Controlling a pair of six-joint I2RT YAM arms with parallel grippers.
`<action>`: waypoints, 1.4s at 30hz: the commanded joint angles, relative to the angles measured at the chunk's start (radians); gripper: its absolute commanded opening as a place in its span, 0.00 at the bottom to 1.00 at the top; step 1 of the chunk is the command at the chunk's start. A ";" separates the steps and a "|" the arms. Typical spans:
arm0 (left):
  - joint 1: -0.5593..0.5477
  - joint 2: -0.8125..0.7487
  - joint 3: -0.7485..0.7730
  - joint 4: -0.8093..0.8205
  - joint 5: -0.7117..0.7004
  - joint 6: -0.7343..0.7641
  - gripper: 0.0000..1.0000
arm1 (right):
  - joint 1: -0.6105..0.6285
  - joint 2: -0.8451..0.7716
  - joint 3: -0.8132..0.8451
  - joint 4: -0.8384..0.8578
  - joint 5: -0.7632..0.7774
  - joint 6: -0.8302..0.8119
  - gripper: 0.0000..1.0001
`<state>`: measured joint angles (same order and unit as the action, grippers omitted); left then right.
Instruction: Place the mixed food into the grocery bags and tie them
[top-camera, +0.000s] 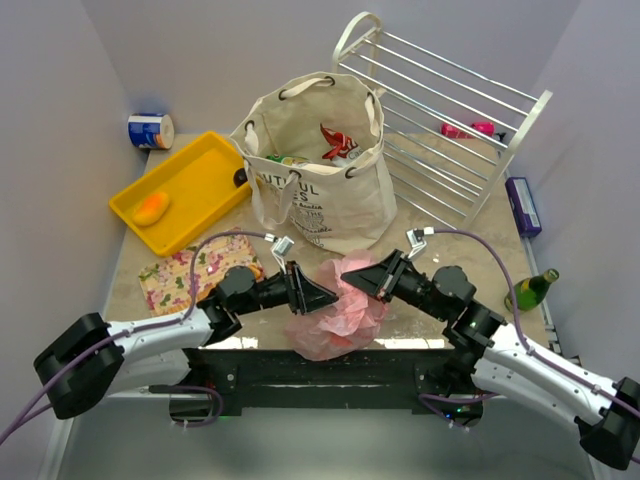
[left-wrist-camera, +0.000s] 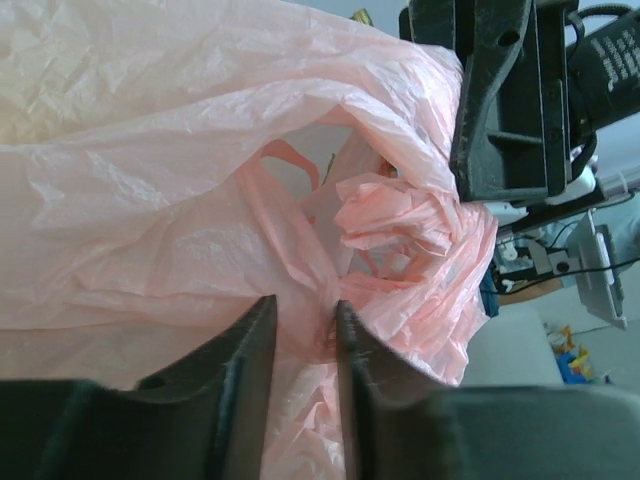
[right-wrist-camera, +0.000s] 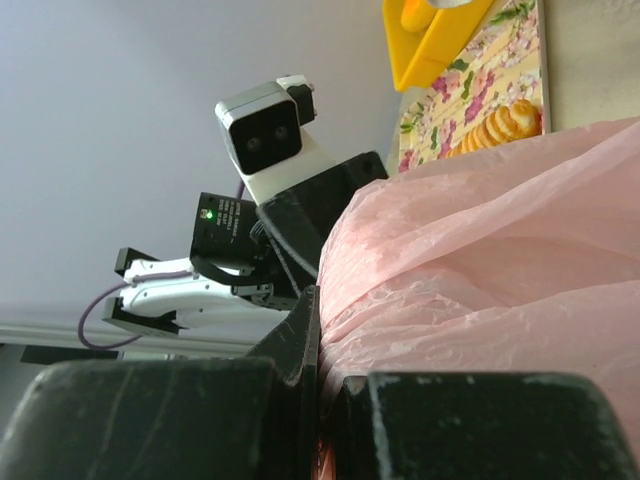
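Observation:
The thin pink plastic bag (top-camera: 335, 318) lies crumpled at the table's near edge between both arms. My left gripper (top-camera: 333, 297) points into it from the left. In the left wrist view its jaws (left-wrist-camera: 305, 305) stand parted, with a twisted strand of pink film (left-wrist-camera: 330, 300) between them. My right gripper (top-camera: 352, 282) comes from the right and is shut on a fold of the pink bag (right-wrist-camera: 480, 250). Behind stands the cream canvas tote (top-camera: 320, 195), upright and open, with a red packet (top-camera: 338, 140) and a green packet (top-camera: 285, 159) inside.
A yellow tray (top-camera: 200, 165) at the back left holds an orange-yellow fruit (top-camera: 150, 208). A blue-and-white can (top-camera: 150, 130) lies behind it. A floral packet (top-camera: 185, 272) sits near my left arm. A white wire rack (top-camera: 450, 130), purple box (top-camera: 522, 205) and green bottle (top-camera: 534, 289) stand right.

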<state>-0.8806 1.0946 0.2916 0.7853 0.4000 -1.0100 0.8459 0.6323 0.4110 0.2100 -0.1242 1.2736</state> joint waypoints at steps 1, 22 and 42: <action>-0.003 -0.091 0.075 -0.094 -0.070 0.164 0.50 | -0.002 -0.029 0.034 0.048 -0.014 0.007 0.00; 0.000 -0.131 0.219 -0.259 0.040 0.738 0.62 | -0.002 -0.023 0.009 0.098 -0.040 0.044 0.00; -0.001 -0.036 0.291 -0.210 0.158 0.788 0.55 | -0.002 -0.034 0.012 0.051 -0.049 0.043 0.00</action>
<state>-0.8795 1.0626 0.5461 0.5091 0.5091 -0.2642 0.8455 0.6075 0.4099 0.2390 -0.1524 1.3163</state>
